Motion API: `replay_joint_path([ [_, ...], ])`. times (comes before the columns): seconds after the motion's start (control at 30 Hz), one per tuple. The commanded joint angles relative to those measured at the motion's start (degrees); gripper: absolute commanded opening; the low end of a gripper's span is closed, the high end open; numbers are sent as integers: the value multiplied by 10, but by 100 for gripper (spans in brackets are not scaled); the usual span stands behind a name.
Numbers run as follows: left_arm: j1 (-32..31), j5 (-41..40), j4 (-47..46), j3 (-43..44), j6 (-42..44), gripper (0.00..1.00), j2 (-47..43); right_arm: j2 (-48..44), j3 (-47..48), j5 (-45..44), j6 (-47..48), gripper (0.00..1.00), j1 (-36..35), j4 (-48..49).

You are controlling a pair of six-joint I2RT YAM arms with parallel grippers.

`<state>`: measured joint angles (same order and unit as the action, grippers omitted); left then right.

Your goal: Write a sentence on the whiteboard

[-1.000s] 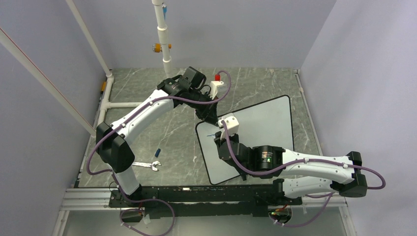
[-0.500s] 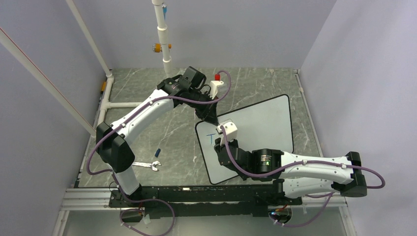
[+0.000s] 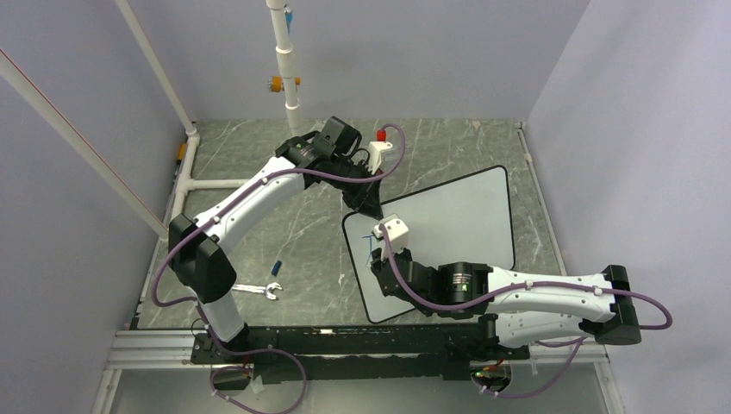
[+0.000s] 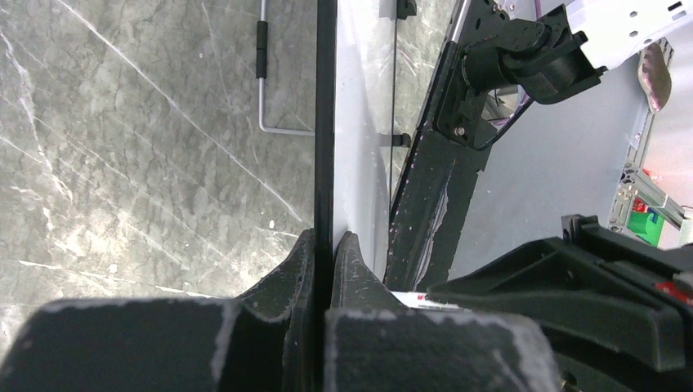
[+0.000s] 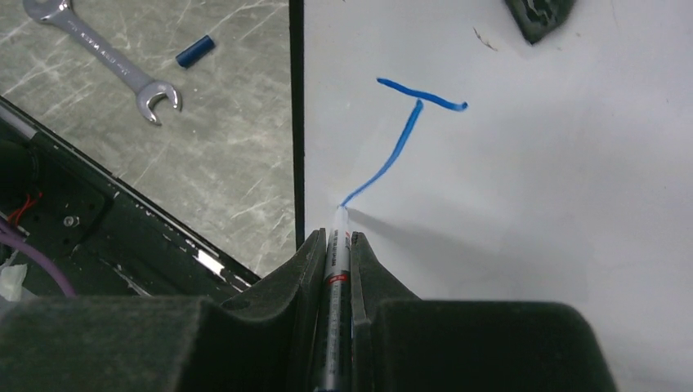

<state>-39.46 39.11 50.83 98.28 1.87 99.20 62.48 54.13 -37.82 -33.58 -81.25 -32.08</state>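
Note:
The whiteboard [image 3: 457,216] lies on the grey table, skewed, and fills the right half of the right wrist view [image 5: 507,212] above the gripper. My left gripper [image 3: 369,207] is shut on its black rim [image 4: 325,122] at the far left corner; the jaws [image 4: 325,238] pinch the edge. My right gripper [image 3: 377,259] is shut on a marker [image 5: 337,265], its tip touching the board near the left rim. Of the sentence, only a blue stroke [image 5: 400,147] shows: a short top bar with a long slanted downstroke ending at the tip. It shows small in the top view [image 3: 371,244].
A wrench [image 3: 259,289] and a small blue cap [image 3: 278,266] lie on the table left of the board; both show in the right wrist view, wrench [image 5: 106,61] and cap [image 5: 196,51]. A white pipe frame [image 3: 289,78] stands at the back. A metal rail [image 3: 345,341] runs along the near edge.
My right gripper has moved toward the near edge with the marker, drawing the downstroke under the top bar. The left gripper has stayed clamped on the board.

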Motion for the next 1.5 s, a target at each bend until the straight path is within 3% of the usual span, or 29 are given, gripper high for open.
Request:
replay_joint_path([
  [0.0,-1,-117,-27,1,55,0,-25,39,44,-42,30,0,7,12],
  [0.2,0,-111,-38,-19,61,0,-34,68,99,-91,37,0,7,-5],
  [0.4,-1,-106,-45,-24,66,0,-35,31,109,-97,36,0,7,7],
  [0.6,0,-111,-50,-19,59,0,-32,-46,58,-97,16,0,7,44],
  [0.9,4,-154,-82,-51,18,0,-53,-154,-41,-193,-128,0,6,3],
  [1.07,5,-187,-106,-91,-10,0,-65,-174,-88,-208,-147,0,7,59],
  [1.47,11,-259,-141,-131,-66,0,-87,-223,-177,-238,-35,0,-7,292],
])
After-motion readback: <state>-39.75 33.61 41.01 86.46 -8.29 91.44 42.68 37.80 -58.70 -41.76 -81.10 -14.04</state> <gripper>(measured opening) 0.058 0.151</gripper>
